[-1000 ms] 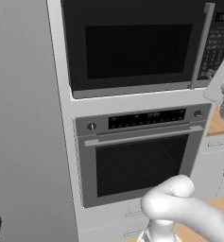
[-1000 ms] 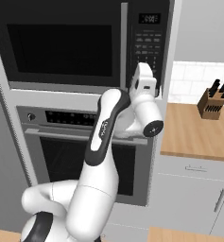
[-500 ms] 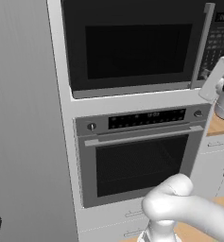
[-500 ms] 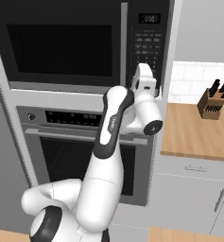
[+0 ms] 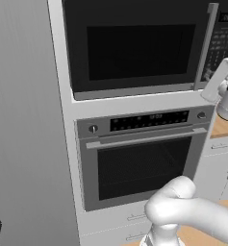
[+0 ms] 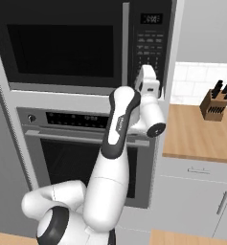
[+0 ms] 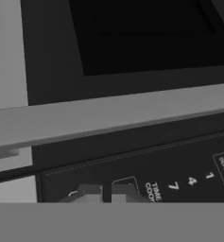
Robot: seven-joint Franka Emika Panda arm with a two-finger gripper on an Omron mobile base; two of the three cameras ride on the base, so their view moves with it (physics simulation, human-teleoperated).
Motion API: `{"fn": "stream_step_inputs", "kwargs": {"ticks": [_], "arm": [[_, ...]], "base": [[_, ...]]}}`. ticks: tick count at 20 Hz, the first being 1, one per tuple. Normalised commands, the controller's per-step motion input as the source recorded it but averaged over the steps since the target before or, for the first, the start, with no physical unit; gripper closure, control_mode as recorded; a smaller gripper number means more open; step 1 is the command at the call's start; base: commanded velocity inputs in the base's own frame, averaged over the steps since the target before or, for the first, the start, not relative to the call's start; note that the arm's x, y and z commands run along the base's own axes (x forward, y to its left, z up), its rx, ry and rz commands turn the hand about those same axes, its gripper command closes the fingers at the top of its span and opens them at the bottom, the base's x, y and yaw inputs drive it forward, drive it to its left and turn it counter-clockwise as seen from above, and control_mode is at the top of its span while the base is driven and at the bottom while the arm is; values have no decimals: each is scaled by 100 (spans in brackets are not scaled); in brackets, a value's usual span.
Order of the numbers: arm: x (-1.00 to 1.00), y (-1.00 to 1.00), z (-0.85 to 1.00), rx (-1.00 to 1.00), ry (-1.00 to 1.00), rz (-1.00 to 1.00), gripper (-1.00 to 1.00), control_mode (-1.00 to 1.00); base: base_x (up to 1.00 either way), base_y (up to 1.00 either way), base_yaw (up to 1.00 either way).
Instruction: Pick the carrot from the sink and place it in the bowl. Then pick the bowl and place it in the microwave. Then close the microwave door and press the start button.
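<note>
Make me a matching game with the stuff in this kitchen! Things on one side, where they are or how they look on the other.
Things:
1. microwave door
2. knife block
3. wall oven
4. gripper

Descriptions:
A. on the wooden counter
B. below the microwave
C. closed, with a dark window
D. up close to the keypad

Pairs: 1-C, 2-A, 3-B, 4-D

Your left base view looks forward from behind the arm at the microwave (image 5: pixel 134 45) and the oven (image 5: pixel 142 156). Your right base view shows the same two from the other side, with the keypad (image 6: pixel 150 45) at 1 o'clock. Your hand view is very near the keypad (image 7: pixel 179 175), rolled sideways.
</note>
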Motion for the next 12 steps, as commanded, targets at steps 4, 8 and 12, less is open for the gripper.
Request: {"fn": "stream_step_inputs", "kwargs": {"ticks": [4, 8, 12], "arm": [[32, -7, -10, 0, 0, 0, 100, -100], [-6, -9, -9, 0, -3, 1, 100, -100], [-65, -9, -20, 0, 0, 1, 100, -100]], "base": [[0, 0, 0], [0, 0, 0], [0, 0, 0]]}}
